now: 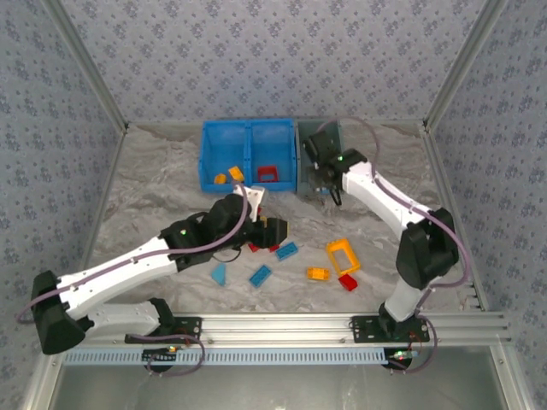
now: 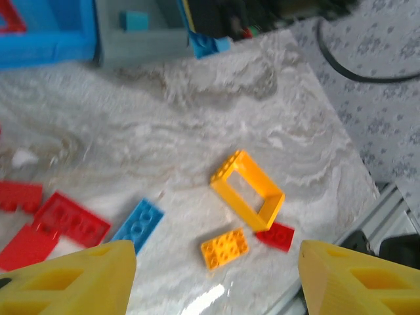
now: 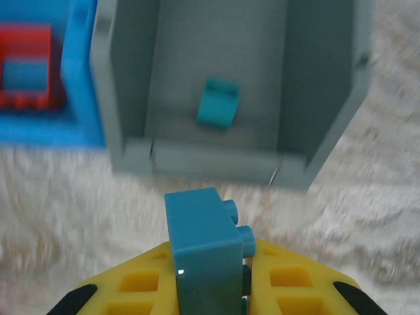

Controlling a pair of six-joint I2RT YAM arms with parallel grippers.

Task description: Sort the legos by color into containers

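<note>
A light blue brick (image 3: 203, 246) is being pinched between the yellow fingers (image 3: 131, 285) of the right gripper (image 3: 211, 292), with its studs pointing right in the right wrist view. The brick is hanging above the marbled table (image 3: 367, 216), just in front of the near wall of the grey bin (image 3: 216, 161). A second light blue piece (image 3: 218, 103) is lying on the floor of that bin. The two-compartment blue bin (image 1: 248, 128) is standing just beside the grey bin, on its left. Its right compartment is holding a red frame (image 1: 268, 174), and its left compartment is holding two orange bricks (image 1: 220, 178).

The left gripper (image 2: 213, 289) is hovering over the loose pieces near the middle of the table, its fingers (image 2: 72, 282) spread wide apart and gripping nothing. Beneath it an orange frame (image 2: 248, 190) is lying on the table, with a small orange brick (image 2: 225, 248) just beside it and a red brick (image 2: 275, 235) at its near corner. To the left, a light blue plate (image 2: 138, 225) is lying next to a cluster of red pieces (image 2: 71, 218). In the top external view, another blue plate (image 1: 260, 275) and a blue wedge (image 1: 219, 274) are lying nearer the arm bases, apart from each other.
</note>
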